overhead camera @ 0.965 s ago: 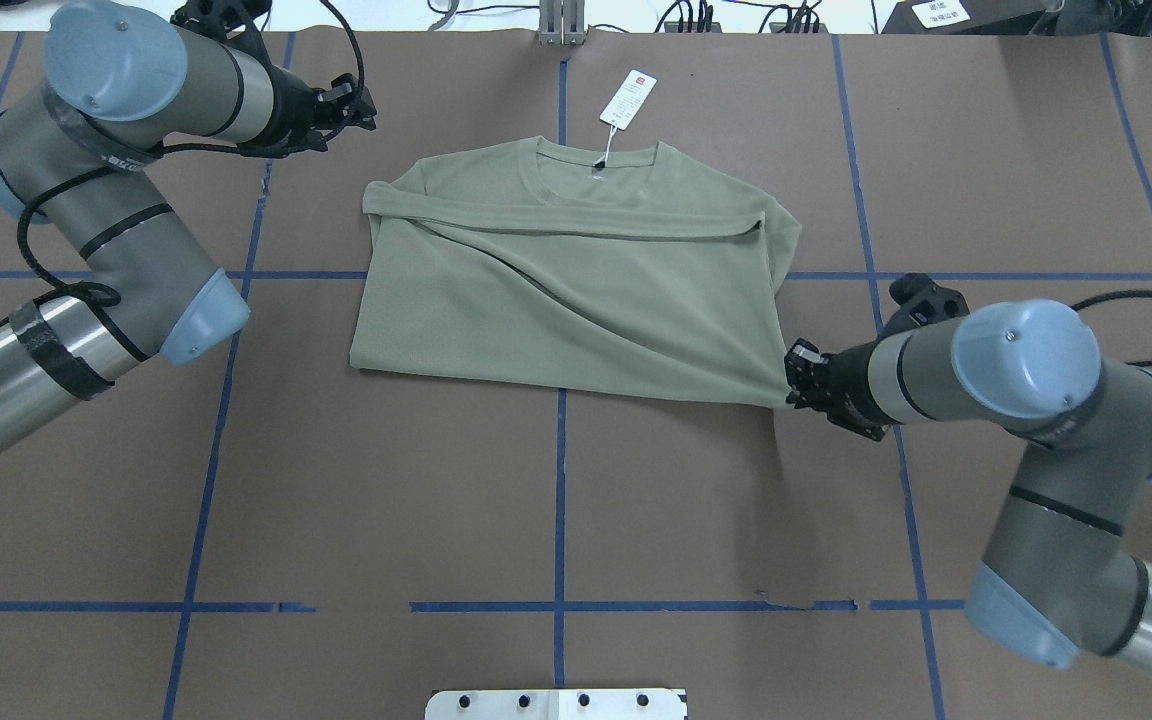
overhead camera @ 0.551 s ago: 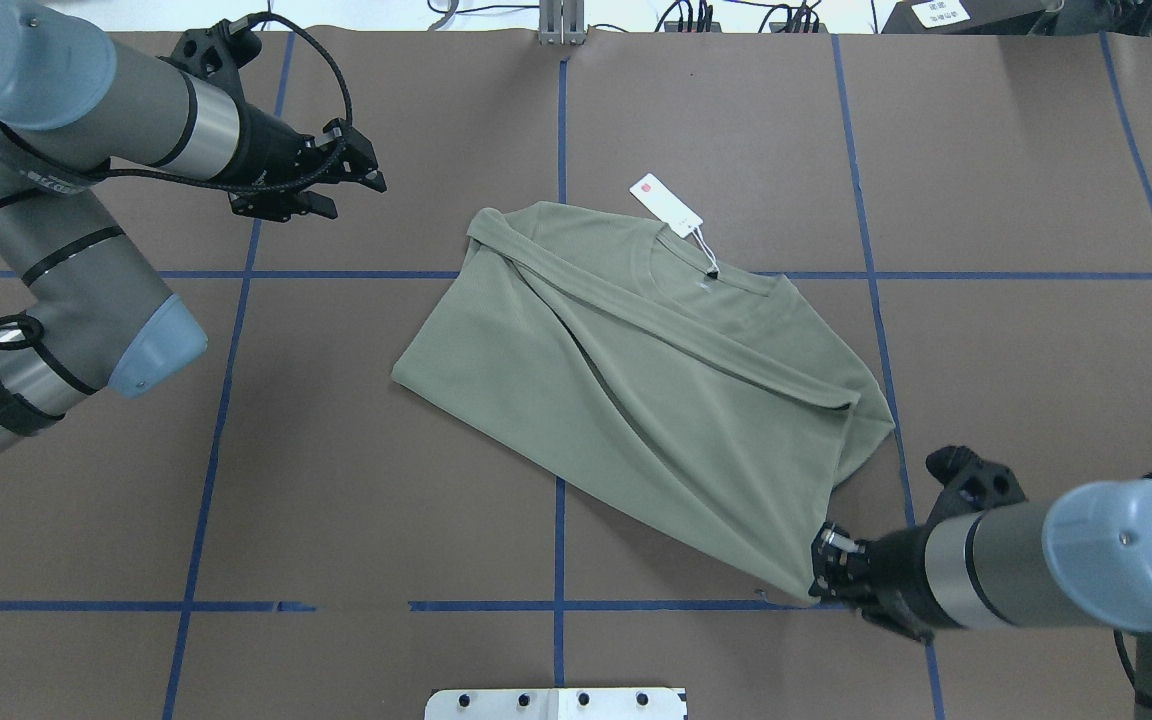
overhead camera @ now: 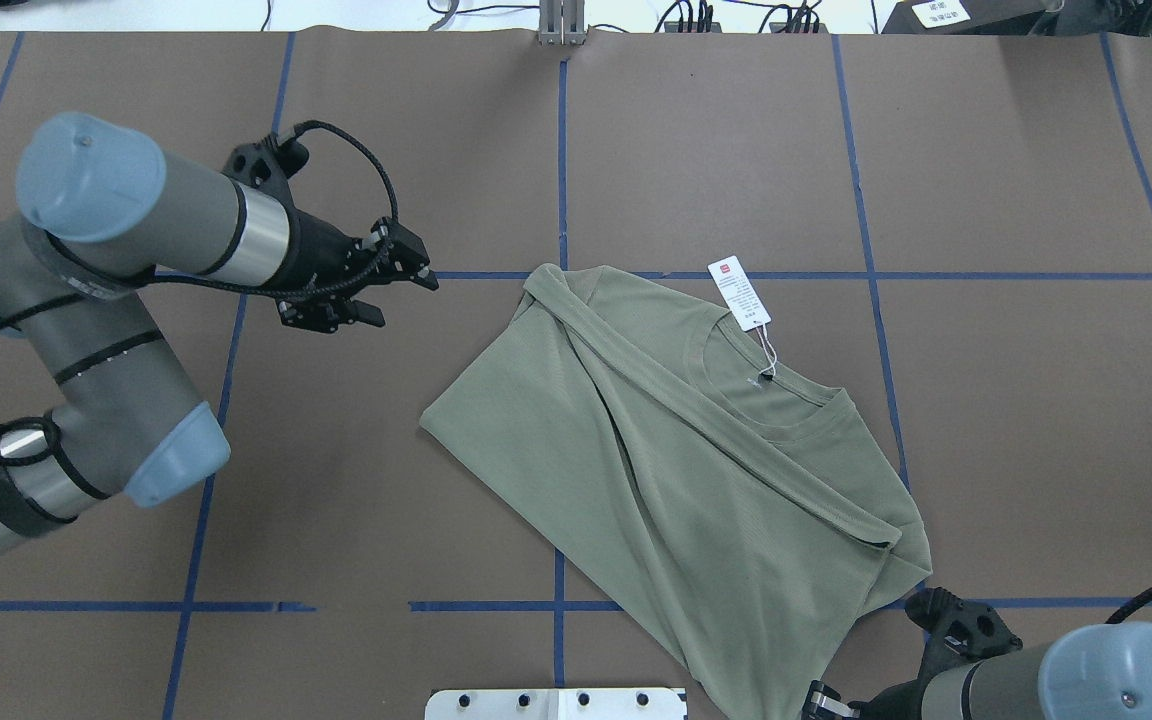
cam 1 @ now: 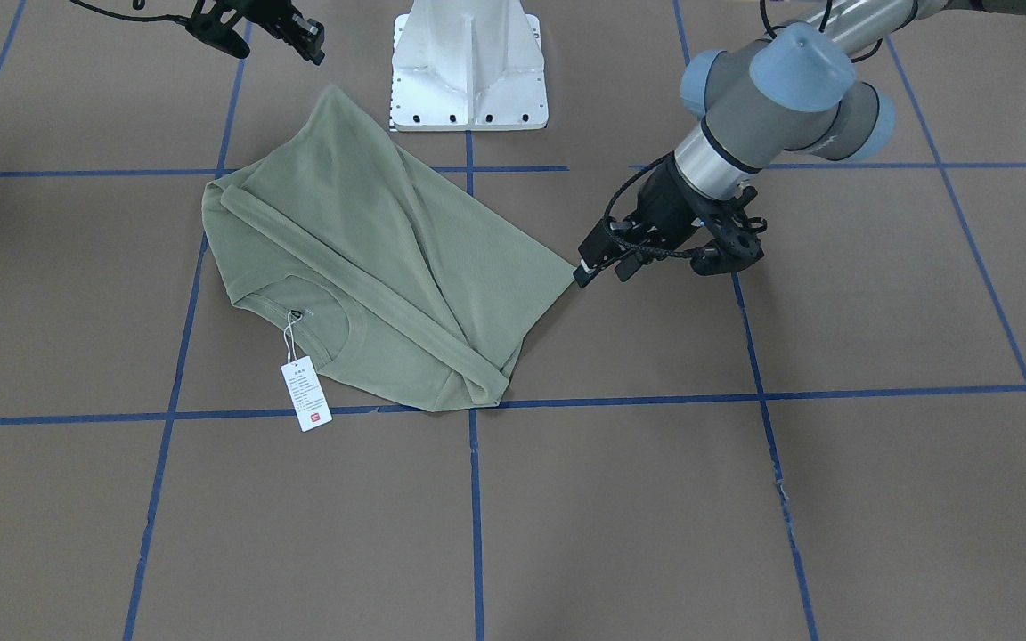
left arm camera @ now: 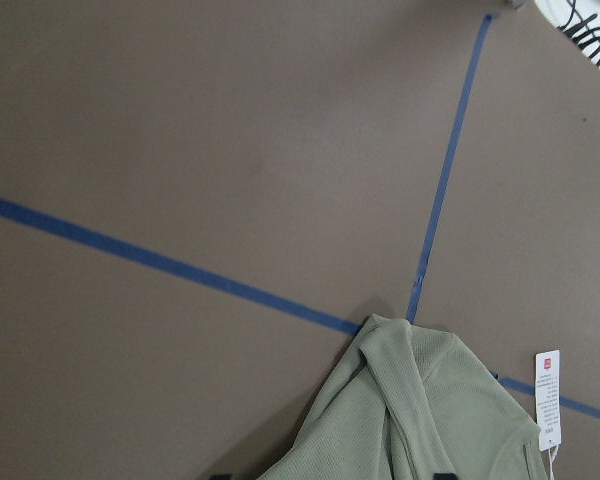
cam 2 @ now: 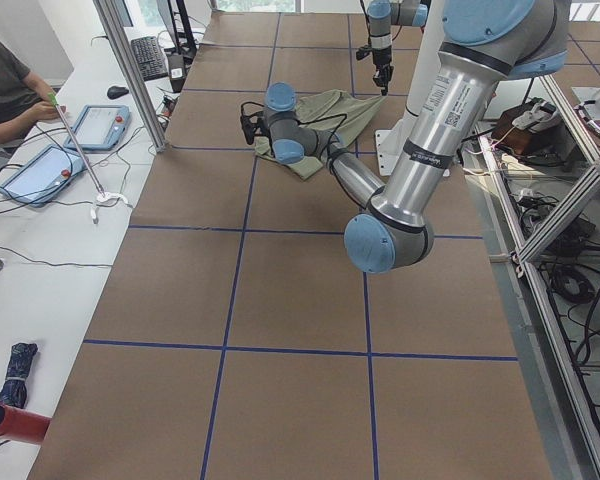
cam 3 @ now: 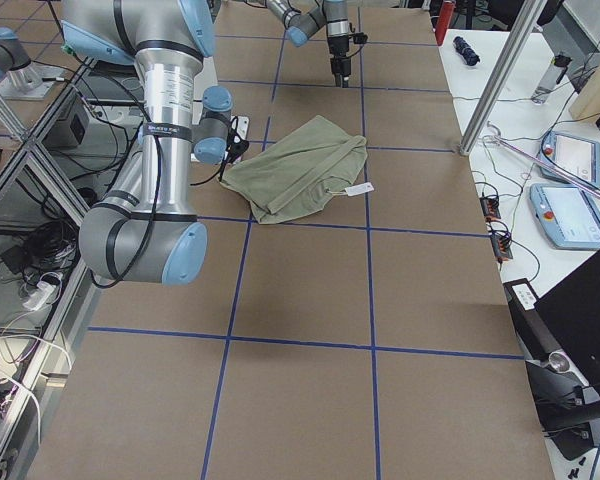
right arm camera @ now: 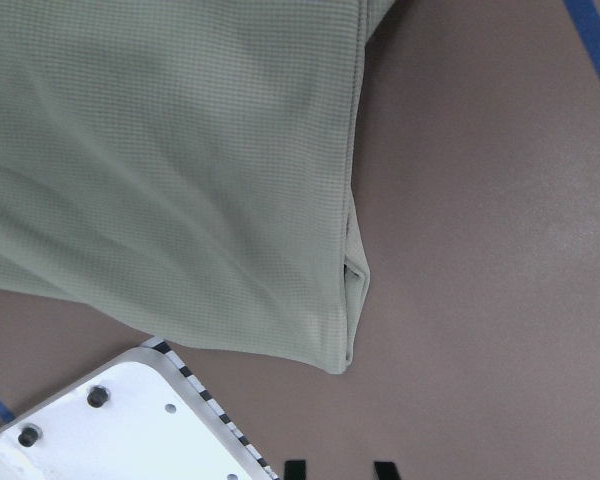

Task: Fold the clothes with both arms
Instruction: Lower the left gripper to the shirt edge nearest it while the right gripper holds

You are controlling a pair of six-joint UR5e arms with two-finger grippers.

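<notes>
Here left claw [overhead camera: 404, 302] gapes and right claw [cam 1: 271, 44] barely opens, both empty beside shirt [overhead camera: 676, 470]

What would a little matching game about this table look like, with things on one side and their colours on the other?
Things:
1 shirt
2 hang tag
3 tape lines
4 left gripper

Colours:
A blue
B black
C sage green
D white with a red mark

Pairs: 1-C, 2-D, 3-A, 4-B.
</notes>
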